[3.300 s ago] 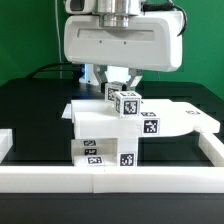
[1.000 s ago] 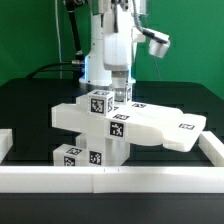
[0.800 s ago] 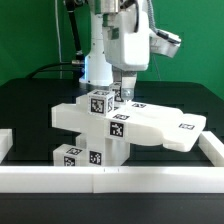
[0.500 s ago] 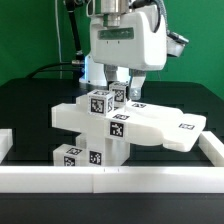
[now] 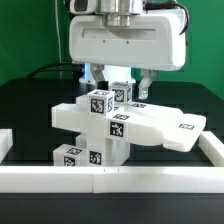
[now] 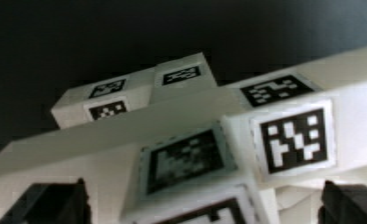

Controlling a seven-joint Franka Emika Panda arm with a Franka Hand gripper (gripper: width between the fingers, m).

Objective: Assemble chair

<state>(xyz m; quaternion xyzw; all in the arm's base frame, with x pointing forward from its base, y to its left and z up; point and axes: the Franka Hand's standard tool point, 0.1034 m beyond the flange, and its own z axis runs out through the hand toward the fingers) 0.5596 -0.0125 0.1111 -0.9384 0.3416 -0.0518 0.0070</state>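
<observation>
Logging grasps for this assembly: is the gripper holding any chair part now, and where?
Nothing is held: the gripper is open above the chair.

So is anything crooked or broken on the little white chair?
Nothing looks broken. The chair is only half built: its wide slab juts out toward the exterior view's right, off the stacked blocks. The gripper hangs open just above it.

Bench (image 5: 30,105): black, matte surface, below the claw. Border rail (image 5: 110,179): long, white, lying on the bench, nearer the camera than the claw. Backdrop (image 5: 25,35): green, behind the claw.
</observation>
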